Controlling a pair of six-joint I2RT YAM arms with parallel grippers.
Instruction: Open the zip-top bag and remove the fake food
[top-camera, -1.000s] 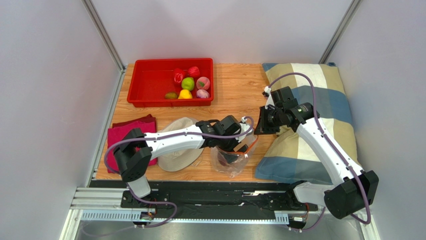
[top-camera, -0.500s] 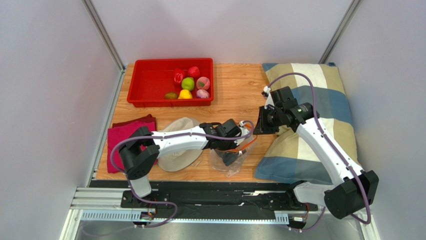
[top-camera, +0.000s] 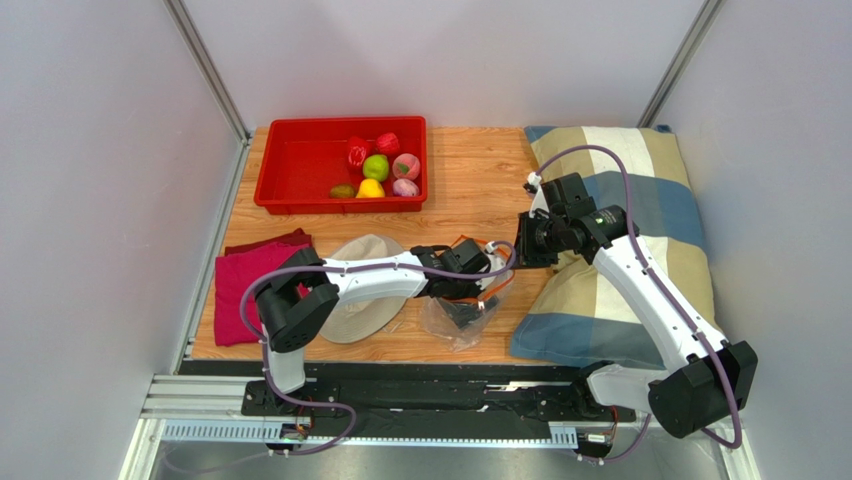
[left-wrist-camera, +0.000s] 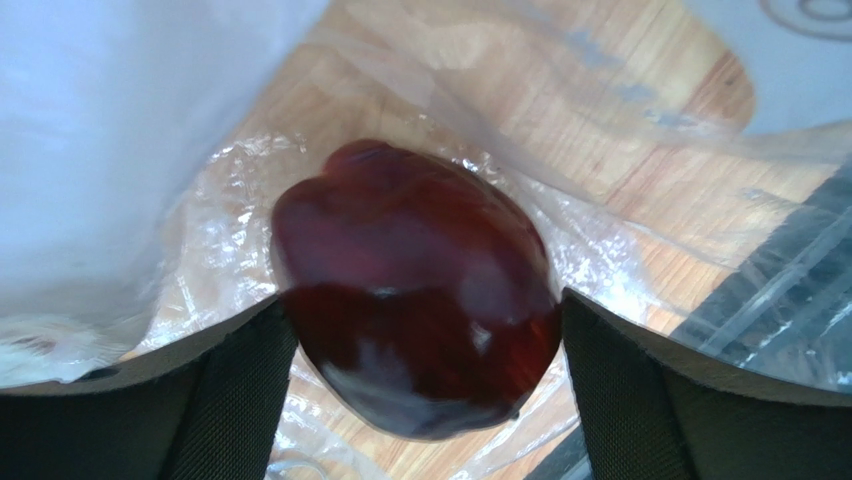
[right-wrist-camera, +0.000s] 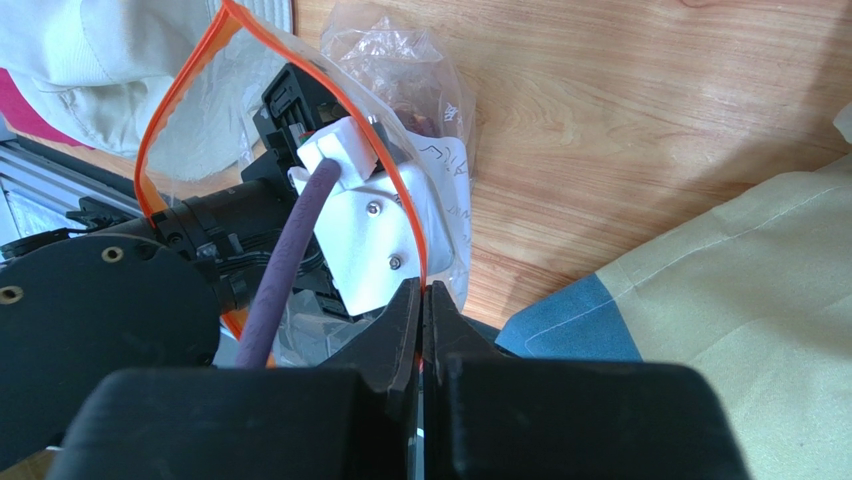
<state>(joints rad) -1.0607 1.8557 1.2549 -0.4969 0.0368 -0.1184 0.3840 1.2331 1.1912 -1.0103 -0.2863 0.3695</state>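
Deep inside bag with left gripper, spread fully wide. Straddles dark maroon fruit, 1 finger close on each side, contact not clear. Fruit on bag's bottom film, over table. Pinches bag's orange strip with right gripper, pressed tight together, at mouth's right end; mouth agape around left wrist. Bag at table's near edge, between hat on left and pillow on right. Farther left, pink cloth. At far left, red tray with 7 more foods.
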